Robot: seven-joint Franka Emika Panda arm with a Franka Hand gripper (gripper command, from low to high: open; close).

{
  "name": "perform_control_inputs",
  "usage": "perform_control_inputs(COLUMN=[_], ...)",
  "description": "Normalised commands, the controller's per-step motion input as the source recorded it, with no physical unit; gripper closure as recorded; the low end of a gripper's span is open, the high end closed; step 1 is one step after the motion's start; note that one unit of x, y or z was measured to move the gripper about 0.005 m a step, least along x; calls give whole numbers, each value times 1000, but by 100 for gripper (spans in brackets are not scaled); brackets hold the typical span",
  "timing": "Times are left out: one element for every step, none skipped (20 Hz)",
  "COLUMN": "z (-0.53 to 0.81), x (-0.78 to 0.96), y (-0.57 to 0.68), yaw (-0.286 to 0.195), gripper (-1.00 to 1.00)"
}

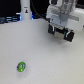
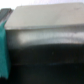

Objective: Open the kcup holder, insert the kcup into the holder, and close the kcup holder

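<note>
The kcup (image 1: 21,66), a small pod with a bright green top, lies on the white table (image 1: 45,60) near the front, toward the exterior view's left. My gripper (image 1: 61,34) hangs at the back toward the exterior view's right, far from the pod, and its dark fingers (image 1: 52,29) appear spread apart with nothing between them. A blurred dark boxy face with a pale band across it, seemingly the kcup holder (image 2: 45,57), fills the wrist view at close range. I cannot make the holder out in the exterior view, and no handle shows.
A white upright object (image 1: 25,10) stands at the back of the table, with dark clutter (image 1: 7,19) behind it. A teal shape (image 2: 4,47) runs along one edge of the wrist view.
</note>
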Motion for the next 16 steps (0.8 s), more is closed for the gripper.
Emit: perform_control_inputs(z=[56, 56, 57, 55, 51, 73, 95, 131, 100, 154, 127, 70, 111, 173, 257, 277], x=[895, 894, 890, 881, 875, 868, 856, 826, 779, 662, 531, 342, 214, 234, 294, 328], y=[-419, -423, -430, -447, -458, -450, -444, -445, -424, -202, -113, -122, -47, -96, -189, -254], yaw=[-60, -60, -61, -64, -65, -63, -62, -58, -58, -22, -13, -52, -46, -54, -78, -101], gripper=[100, 100, 100, 100, 100, 100, 100, 100, 100, 100, 100, -100, -100, -100, -100, -100])
